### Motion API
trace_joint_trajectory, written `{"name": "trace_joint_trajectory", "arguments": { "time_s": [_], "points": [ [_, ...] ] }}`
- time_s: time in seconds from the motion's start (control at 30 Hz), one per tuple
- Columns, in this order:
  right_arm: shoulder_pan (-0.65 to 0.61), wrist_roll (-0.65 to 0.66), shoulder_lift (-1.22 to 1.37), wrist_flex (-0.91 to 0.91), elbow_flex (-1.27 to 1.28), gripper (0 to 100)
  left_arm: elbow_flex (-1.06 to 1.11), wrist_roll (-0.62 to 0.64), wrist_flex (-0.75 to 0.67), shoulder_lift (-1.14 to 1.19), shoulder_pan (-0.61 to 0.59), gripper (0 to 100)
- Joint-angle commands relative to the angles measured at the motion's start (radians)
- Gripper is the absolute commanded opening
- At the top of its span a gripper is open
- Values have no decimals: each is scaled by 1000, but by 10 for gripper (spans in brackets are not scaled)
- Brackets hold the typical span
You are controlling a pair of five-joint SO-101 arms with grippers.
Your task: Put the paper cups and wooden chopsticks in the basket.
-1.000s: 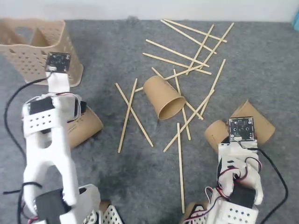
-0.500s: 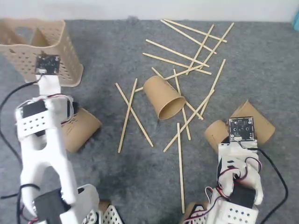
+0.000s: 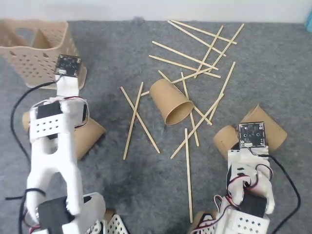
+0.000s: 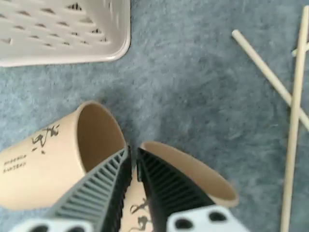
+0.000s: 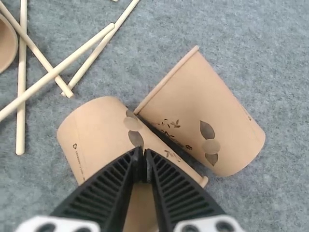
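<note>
My left gripper (image 4: 133, 157) is shut on the wall of a paper cup (image 4: 193, 176) that lies on the grey carpet, one finger inside its rim and one outside. A second cup (image 4: 53, 154) lies right beside it. The tan basket (image 3: 48, 46) stands at the far left, just beyond this arm. My right gripper (image 5: 142, 157) is shut with nothing in it, tips over a lying cup (image 5: 96, 135) that touches another cup (image 5: 207, 121). A further cup (image 3: 170, 102) lies mid-table among several wooden chopsticks (image 3: 195, 48).
Chopsticks are scattered from the far middle down to the near middle, some crossing the central cup and one long one (image 3: 188, 170) near the right arm. A cable (image 3: 17, 117) loops beside the left arm. Bare carpet lies between basket and chopsticks.
The left arm swung left toward the basket, then back right, and the cup under it shifted slightly. A second cup's end now shows at its left. The right arm stayed still.
</note>
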Motion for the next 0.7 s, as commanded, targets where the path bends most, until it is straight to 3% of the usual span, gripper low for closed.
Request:
{"name": "trace_joint_trajectory", "arguments": {
  "time_s": [0.0,0.17,0.37,0.53,0.67],
  "points": [
    [-13,14,5,13,11,9,-1,9,-61,-17,-15,15],
    [-15,14,5,15,11,9,42,11,-222,46,-94,14],
    [-15,14,5,15,11,9,47,127,-226,109,-80,11],
    [-10,14,5,15,11,9,47,143,-227,114,-51,11],
    [-10,14,5,15,11,9,41,143,-224,104,-146,11]
  ]
}}
